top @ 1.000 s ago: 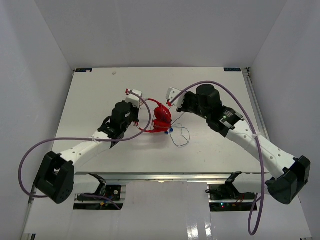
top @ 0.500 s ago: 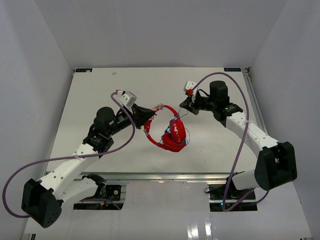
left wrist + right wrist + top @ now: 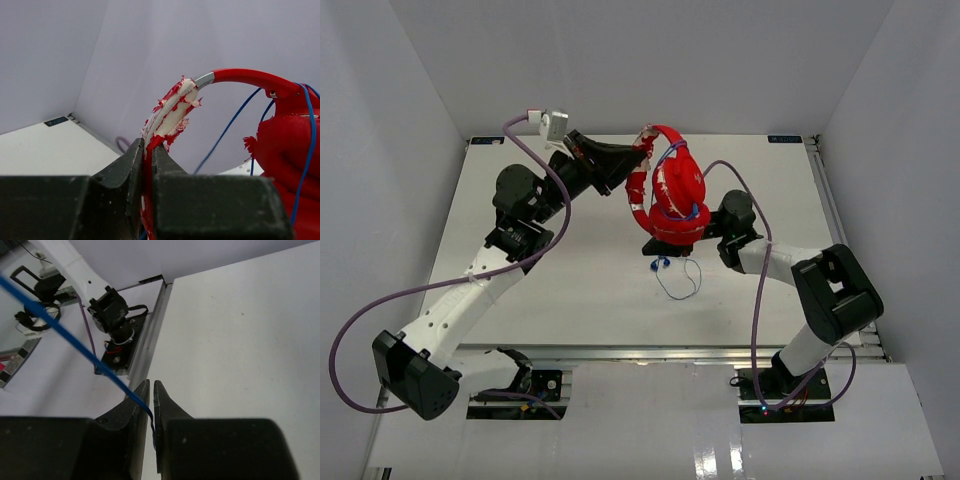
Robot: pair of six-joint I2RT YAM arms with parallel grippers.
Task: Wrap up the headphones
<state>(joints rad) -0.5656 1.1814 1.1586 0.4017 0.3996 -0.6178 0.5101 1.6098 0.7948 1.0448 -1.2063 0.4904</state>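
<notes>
the red headphones (image 3: 677, 190) hang in the air above the back half of the worktop (image 3: 570, 290), higher and farther back than half a second ago, when they hung low over its middle. the two earcups (image 3: 285, 150) are bunched together below the headband (image 3: 172, 112), whose padding is flaking, and turns of the blue cable (image 3: 65, 337) cross them. the left end effector (image 3: 148, 150) is clamped tight on the padded end of the headband; its arm has swung up and back since the earlier frame. the rest of the cable drops to a loose loop on the worktop just in front, with two small blue earbuds (image 3: 661, 263) near the loop's left end; the loop already lay there a second ago. the right end effector (image 3: 151, 385), then raised at the back right, now sits low under the earcups, its jaws nearly together with the cable running between them.
</notes>
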